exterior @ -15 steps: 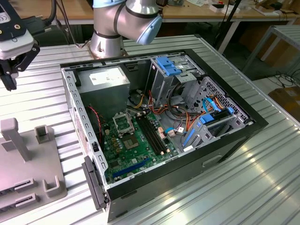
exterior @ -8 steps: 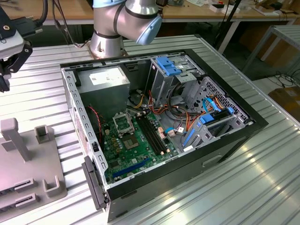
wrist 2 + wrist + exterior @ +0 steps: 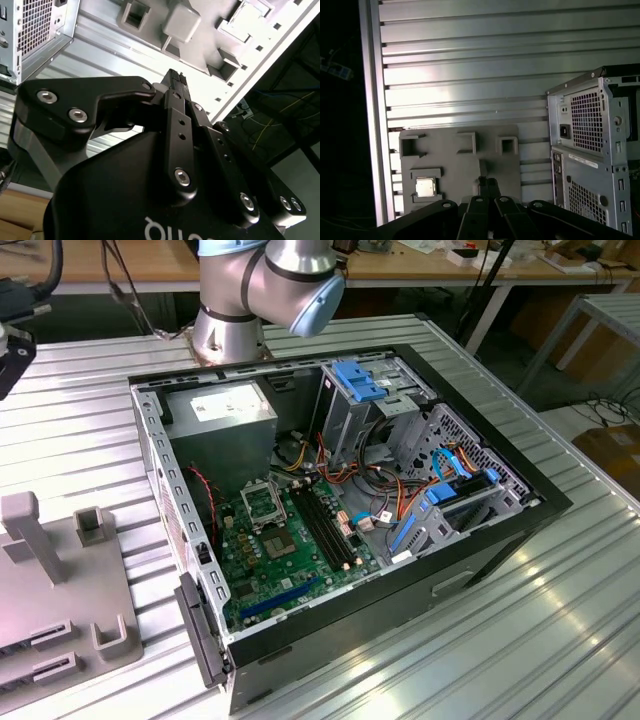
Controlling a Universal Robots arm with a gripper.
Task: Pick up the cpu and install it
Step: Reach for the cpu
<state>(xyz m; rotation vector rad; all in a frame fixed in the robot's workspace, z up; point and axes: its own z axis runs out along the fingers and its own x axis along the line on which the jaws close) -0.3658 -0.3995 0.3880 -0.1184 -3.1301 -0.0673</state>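
- the cpu [image 3: 425,187] was a small, flat square with a pale silver-grey metal face and a darker rim around it. in the first wrist view it lay flat in a square recess of a grey holder block [image 3: 465,160].
- the holder block was matt grey, like plastic, with several square and rectangular pockets. it rested on a table [image 3: 470,75] of ribbed aluminium profiles that shone under the light.
- the gripper [image 3: 487,184] was black metal with round screw heads. in both wrist views its two fingers were pressed together with nothing between them. it hung over the holder block, near the cpu but apart from it.
- beside the block lay an open computer case [image 3: 590,165] of sheet metal with perforated grilles. the exterior view showed its green motherboard [image 3: 270,560] and the square metal-framed socket [image 3: 262,502].
- one edge of the holder block was hidden behind the gripper's body, and any fine marks on the cpu face could not be made out.
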